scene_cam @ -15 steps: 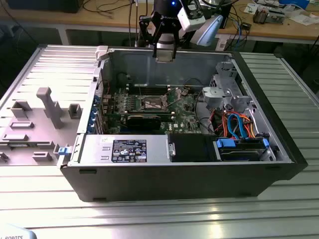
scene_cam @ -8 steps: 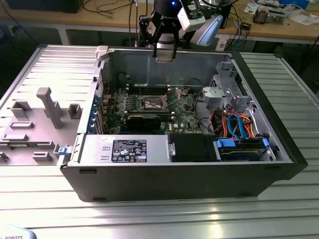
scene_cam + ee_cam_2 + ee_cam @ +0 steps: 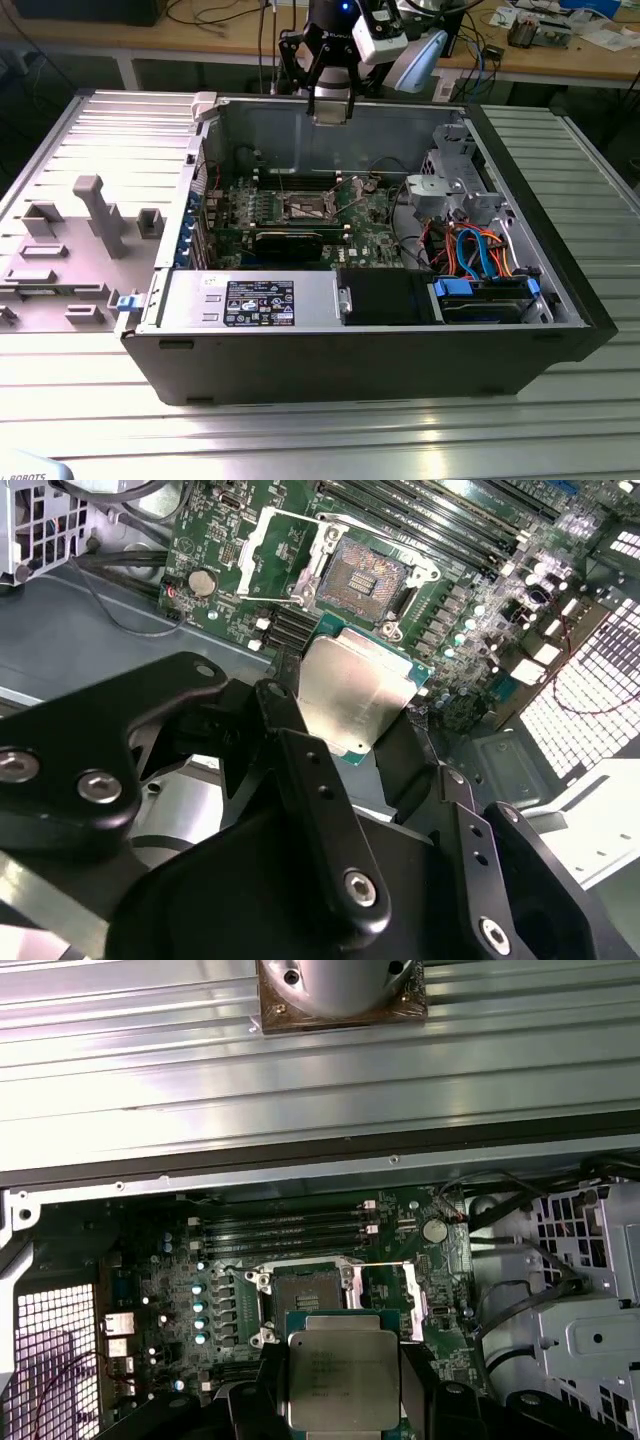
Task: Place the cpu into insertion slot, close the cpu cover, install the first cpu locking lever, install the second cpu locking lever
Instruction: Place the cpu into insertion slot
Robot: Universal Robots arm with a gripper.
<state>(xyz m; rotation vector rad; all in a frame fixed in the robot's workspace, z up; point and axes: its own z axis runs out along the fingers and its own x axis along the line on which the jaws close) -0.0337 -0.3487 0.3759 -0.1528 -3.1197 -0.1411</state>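
While exterior view shows end effector point(image 3: 331, 112) above case point(image 3: 350, 345), both wrist views show it pinching cpu point(image 3: 342, 1382) point(image 3: 355, 695).

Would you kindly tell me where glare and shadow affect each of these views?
Exterior view: the case interior around the insertion slot is dim, while the ribbed table reflects light. Second wrist view: the cpu held in the tool gleams brightly. First wrist view: the table glares white in bands.
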